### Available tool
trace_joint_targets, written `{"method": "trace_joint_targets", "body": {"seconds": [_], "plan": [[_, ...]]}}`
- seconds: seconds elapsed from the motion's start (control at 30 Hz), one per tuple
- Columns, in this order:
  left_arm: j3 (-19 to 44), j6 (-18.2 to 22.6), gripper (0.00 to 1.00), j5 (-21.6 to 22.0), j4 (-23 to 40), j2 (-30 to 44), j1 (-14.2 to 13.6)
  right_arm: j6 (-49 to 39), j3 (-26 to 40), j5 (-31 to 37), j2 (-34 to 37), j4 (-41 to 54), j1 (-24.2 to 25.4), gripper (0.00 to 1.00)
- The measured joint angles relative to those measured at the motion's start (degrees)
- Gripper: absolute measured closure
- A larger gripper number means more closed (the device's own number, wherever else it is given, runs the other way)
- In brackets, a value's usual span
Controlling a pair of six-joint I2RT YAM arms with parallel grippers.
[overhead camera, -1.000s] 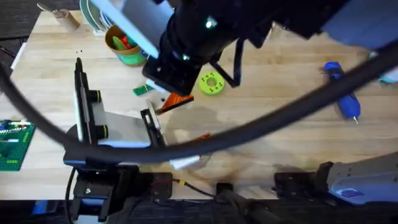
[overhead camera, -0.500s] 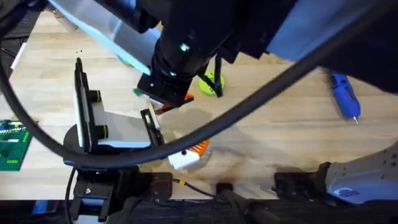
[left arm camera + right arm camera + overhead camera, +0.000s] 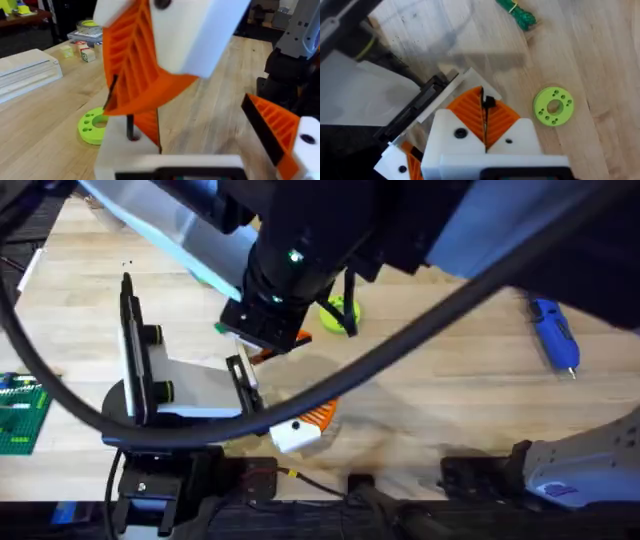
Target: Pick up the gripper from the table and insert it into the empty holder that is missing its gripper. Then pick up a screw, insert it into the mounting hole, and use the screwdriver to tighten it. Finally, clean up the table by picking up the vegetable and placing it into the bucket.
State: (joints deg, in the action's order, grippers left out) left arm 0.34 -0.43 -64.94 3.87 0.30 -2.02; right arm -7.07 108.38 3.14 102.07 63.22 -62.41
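Right pincer [image 3: 485, 107] has its orange ribbed pads pressed together on a thin dark screw [image 3: 130, 127], which points down at the holder [image 3: 293, 438]. That holder is the white finger mount on the left pincer, right under the right pincer. The orange wedge [image 3: 320, 416] sits against its top. Whether the screw's tip touches the mount, I cannot tell.

Left pincer [image 3: 302, 428] looks open. One orange finger [image 3: 277, 130] stands well off to the side, with bare wood showing in the gap and nothing held there.

The right arm reaches across the middle, big and dark under the camera, with a black cable [image 3: 420, 330] looping over the table. The open room lies on the right half, a wide stretch of bare table [image 3: 450, 390] between the lime disc [image 3: 553, 106] and the screwdriver [image 3: 555, 335]. The screwdriver is bright blue with a thin silvery tip and lies well apart from the work.

The vegetable [image 3: 517, 14] is dark green and knotted, and lies on the wood beyond the disc. A green studded plate [image 3: 20, 415] hugs the left edge.

The blue label on the right arm's base [image 3: 560, 490] is too small to read.
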Motion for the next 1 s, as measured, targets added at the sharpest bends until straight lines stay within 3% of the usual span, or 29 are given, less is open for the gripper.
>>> {"method": "trace_joint_targets", "body": {"seconds": [1.0], "plan": [[-0.02, -0.26, 0.008, -0.08, 0.64, 0.01, -0.11, 0.9, 0.04, -2.12, 3.31, 1.17, 0.02, 0.995]]}}
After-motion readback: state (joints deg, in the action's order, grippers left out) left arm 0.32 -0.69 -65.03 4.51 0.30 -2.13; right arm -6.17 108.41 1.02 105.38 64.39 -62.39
